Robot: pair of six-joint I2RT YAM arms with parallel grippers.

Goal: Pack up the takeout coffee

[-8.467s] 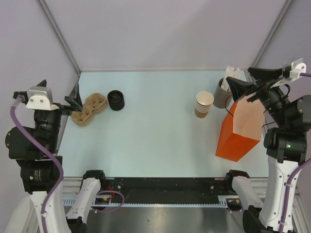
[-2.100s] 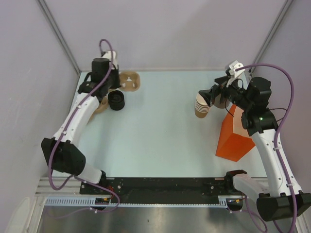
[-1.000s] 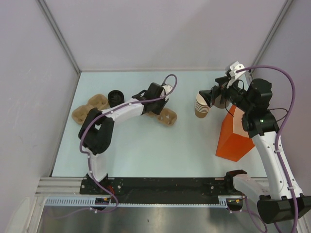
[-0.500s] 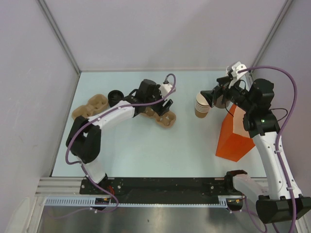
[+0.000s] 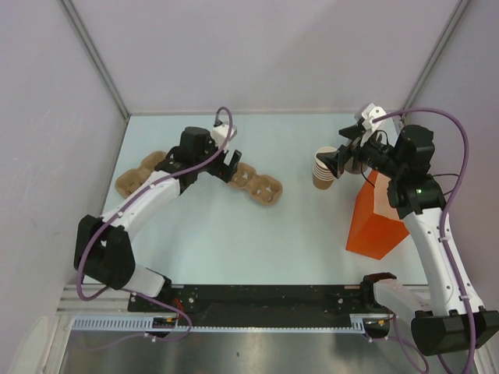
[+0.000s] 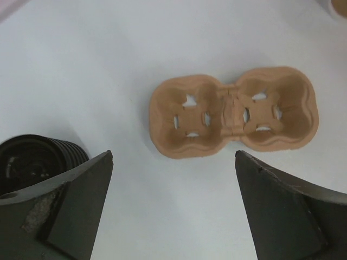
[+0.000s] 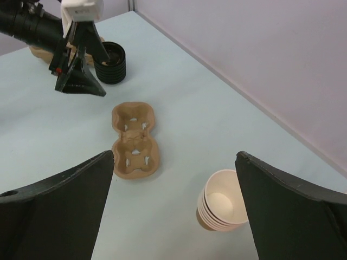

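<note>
Left fingers (image 6: 68, 203) are spread wide and hold nothing. They hang over the surface (image 5: 234, 234), left of centre. In the left wrist view, a two-cup pulp carrier (image 6: 233, 116) lies flat on the surface, framed between them. It is not touched.

The black lids (image 7: 110, 62) sit as a ribbed stack just behind the left fingers, toward the far left. The top view hides them under the arm. A second carrier (image 5: 134, 178) lies further left.

Right fingers (image 7: 54, 208) are also wide and empty, hovering above the stack of tan cups (image 5: 326, 168) on the right side. The cups are nested, upright, pale insides up. An orange bag (image 5: 382, 210) stands just beside the stack, on its right.
</note>
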